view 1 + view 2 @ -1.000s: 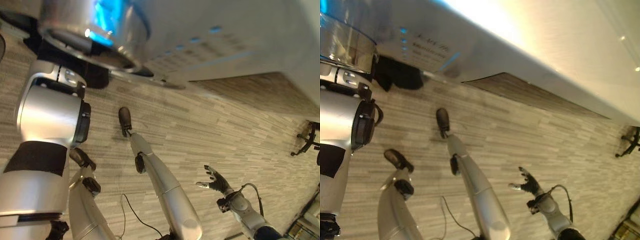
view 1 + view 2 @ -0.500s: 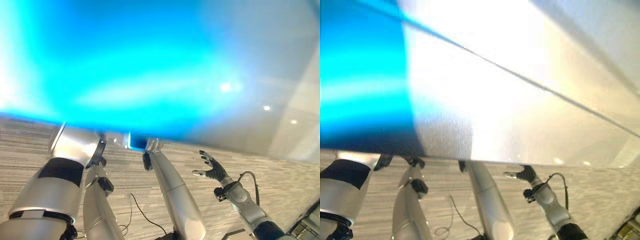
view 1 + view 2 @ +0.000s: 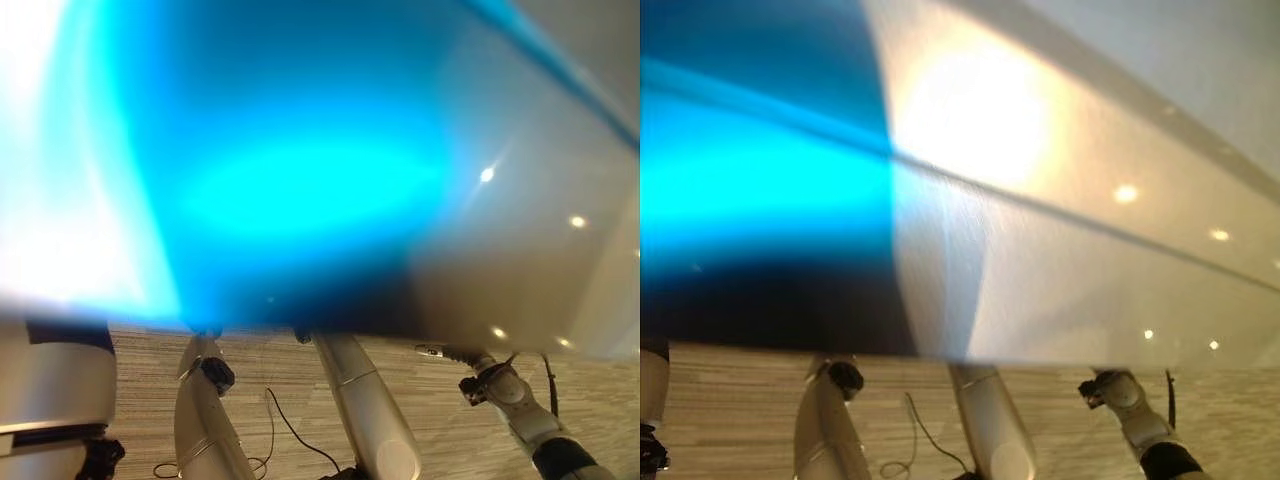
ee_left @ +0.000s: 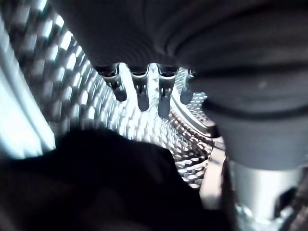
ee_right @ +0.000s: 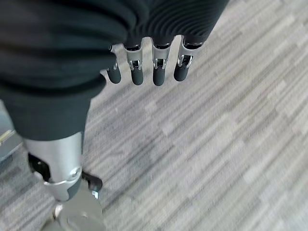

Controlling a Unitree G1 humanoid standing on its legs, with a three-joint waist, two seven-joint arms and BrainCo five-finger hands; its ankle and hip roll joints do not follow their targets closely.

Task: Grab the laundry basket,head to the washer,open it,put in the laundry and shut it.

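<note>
In the left wrist view my left hand (image 4: 140, 94) is inside the washer's drum (image 4: 72, 62), a shiny wall of perforated metal. Its fingers hang straight and hold nothing. A dark heap of laundry (image 4: 106, 183) lies in the drum just below them, and I cannot tell whether they touch it. In the eye views the washer's glossy body (image 3: 300, 180), lit blue and white, stands very close before me. My right hand (image 5: 144, 72) hovers open over the carpet, away from the washer, with its fingers spread and empty. In the left eye view the right hand (image 3: 432, 350) is half hidden under the washer's lower edge.
Grey striped carpet (image 5: 216, 144) lies under the right hand and along the bottom of the eye views (image 3: 280, 370).
The camera has shifted, and the washer's body now covers more of the eye views. The right hand, plain to see before, is now partly hidden by the washer's edge and still open.
</note>
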